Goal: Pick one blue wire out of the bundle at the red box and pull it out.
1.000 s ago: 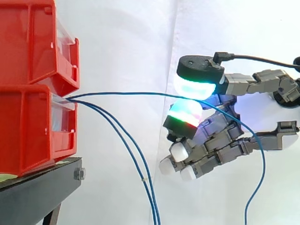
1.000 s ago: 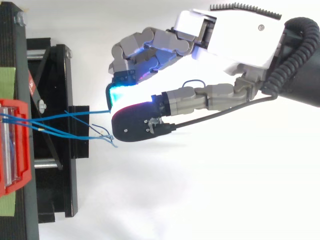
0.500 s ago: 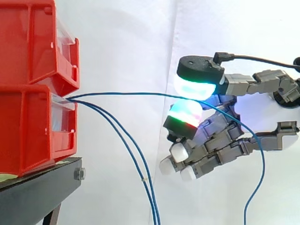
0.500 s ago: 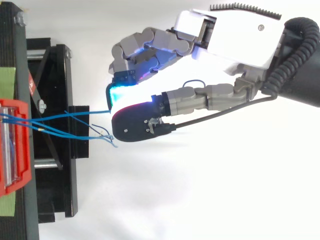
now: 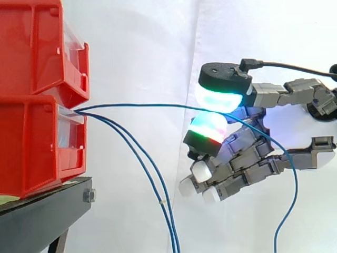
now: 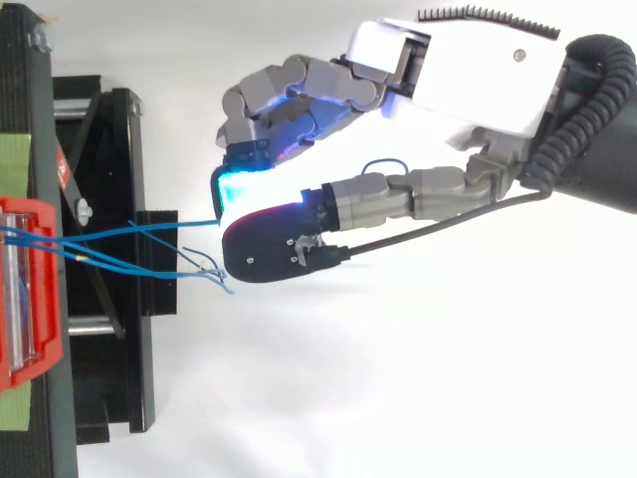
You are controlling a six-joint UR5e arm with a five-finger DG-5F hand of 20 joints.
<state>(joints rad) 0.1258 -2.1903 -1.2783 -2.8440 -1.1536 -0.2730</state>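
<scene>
The hand [image 5: 247, 161] pinched one blue wire [image 5: 147, 105] right of the red box [image 5: 31, 142], and the wire might slip from the pads [image 5: 220, 99] if its far end snagged inside.

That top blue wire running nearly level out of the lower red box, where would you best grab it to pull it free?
Pinch the top blue wire on its level stretch, out where the two drooping wires hang well below it. Come from the side away from the lower red box, closing from above and below, as the hand does.
</scene>
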